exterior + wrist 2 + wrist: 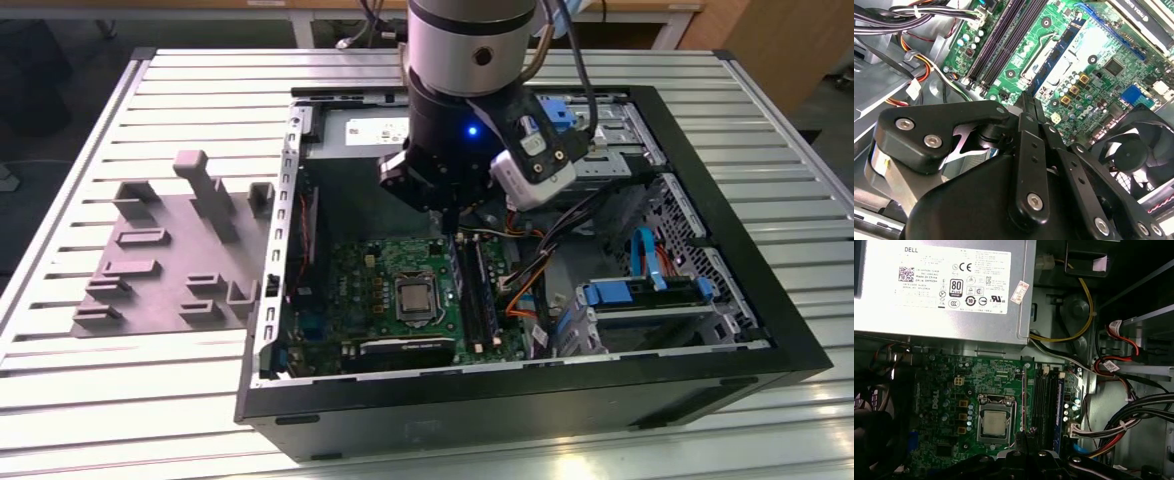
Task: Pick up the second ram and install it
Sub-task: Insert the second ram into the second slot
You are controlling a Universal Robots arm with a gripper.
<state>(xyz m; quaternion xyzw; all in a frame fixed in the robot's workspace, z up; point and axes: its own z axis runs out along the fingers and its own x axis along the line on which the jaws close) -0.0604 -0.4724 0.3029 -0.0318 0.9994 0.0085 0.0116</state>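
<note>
An open computer case [747, 330] sits on the slatted metal desk [160, 400], towards the desk's edge on the exterior view's right. A grey moulded tray [160, 300] lies on the desk just beside the case, near the edge on the exterior view's left. The arm reaches down into the case, and the tool [458, 222] hangs over the green motherboard [360, 290], above the long black memory slots [1046, 405].

In both wrist views the tool [1024, 442] has its fingers [1026, 120] drawn close together, with only a thin gap at the tips. They are clamped on the second ram [1024, 400]. In the first wrist view the ram shows edge-on as a narrow dark line running out from the fingertips. It lies parallel to the slots, between them and the processor [995, 422], and I cannot tell whether it touches the board.

One slot shows blue along its length [1060, 405] – the one farthest from the processor. The power supply [944, 290] fills the case wall beyond the board, and bundled cables [1134, 420] run along the case side past the slots. A black fan [1134, 155] sits near the board's far corner.
</note>
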